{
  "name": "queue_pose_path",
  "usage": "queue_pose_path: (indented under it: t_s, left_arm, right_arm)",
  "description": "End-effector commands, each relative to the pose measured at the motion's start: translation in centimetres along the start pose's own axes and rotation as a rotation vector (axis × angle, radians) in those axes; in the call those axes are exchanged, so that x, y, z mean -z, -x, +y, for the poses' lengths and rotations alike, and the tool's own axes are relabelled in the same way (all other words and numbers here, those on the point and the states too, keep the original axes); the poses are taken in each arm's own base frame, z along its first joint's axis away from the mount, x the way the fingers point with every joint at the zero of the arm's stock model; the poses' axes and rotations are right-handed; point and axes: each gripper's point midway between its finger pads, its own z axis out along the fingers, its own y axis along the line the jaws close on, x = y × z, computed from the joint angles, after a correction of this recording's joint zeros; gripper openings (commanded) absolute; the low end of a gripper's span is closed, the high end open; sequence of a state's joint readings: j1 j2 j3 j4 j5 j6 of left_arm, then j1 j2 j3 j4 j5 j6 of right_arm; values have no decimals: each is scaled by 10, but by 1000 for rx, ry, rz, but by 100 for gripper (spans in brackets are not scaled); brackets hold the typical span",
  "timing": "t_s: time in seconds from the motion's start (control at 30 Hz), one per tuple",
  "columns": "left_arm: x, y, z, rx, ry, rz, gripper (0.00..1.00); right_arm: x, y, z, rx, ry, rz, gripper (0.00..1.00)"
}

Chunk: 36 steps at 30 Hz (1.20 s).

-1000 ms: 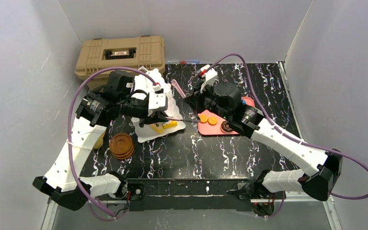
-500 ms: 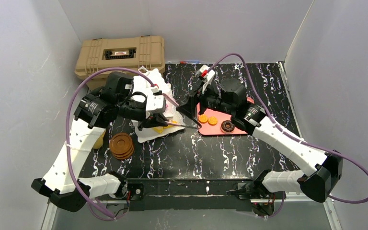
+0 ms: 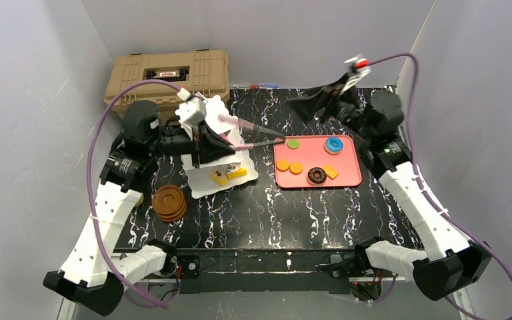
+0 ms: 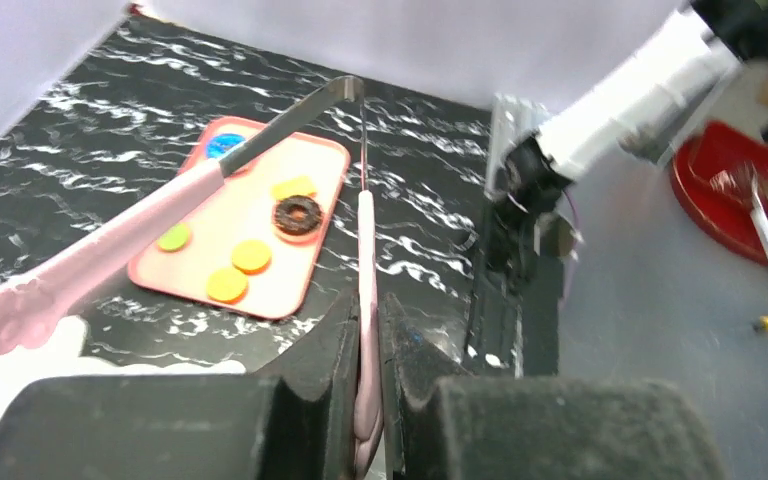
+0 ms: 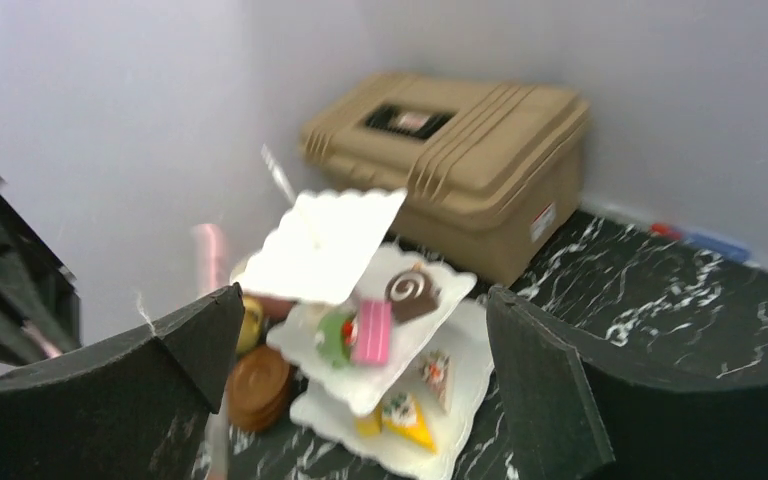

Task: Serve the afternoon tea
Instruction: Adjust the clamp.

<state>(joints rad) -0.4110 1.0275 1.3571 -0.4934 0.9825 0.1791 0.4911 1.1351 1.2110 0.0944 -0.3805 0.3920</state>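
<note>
Right arm: it is pulling right away. A second ago the right gripper was a little lower, between the stand and the tray, closed. Now it is hanging high over the far right of the table, fingers spread wide with nothing between them.
Left arm: the left gripper is clamping one leg of the pink tongs, fingers pressed tight on it. The other leg is springing out free to the side.
Tongs: they are now swinging up and round, and their joined metal end is reaching to the left edge of the pink-red tray, just beside the green disc. Whether they are touching it, I cannot tell.
Meaning: this looks like a finished hand-off. The left arm is now working the tongs alone, with only one leg gripped, so squeezing them shut may be awkward.
Tea stand: the three-tier stand is standing at the table's left in front of the tan case. It is already carrying a few pastries on its lower plates.
Still waiting: the chocolate donut, the blue donut and the orange discs are lying on the tray. The brown saucers are sitting stacked near the stand.
</note>
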Motion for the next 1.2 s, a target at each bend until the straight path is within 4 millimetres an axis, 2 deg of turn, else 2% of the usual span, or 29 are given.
queue_pose_path:
  t_s: [0.0,0.1,0.2,0.4,0.5,0.67,0.9,1.17]
  left_arm:
    - [14,49,34,219,60,-213,0]
    - [17,58,44,283,47,-243,0]
    - [19,68,43,284,52,-265,0]
    - [26,104,43,282,83,-348,0]
    - [29,116,45,286,95,-375,0]
    - [30,124,47,284,110,-393,0]
    - [30,126,49,275,115,-396,0]
    - [31,125,46,273,112,-395,0]
  right_arm:
    - [28,78,17,-59,97,-253,98]
    - [30,88,27,-80,157,-282,98]
    - [31,86,38,-121,251,-301,98]
    - [34,84,50,-232,398,-378,98]
    - [22,79,51,-270,420,-357,98]
    - [-7,67,80,-250,451,-304,99]
    - [-29,71,99,-281,462,-348,98]
    - [-59,62,121,-295,487,-354,98]
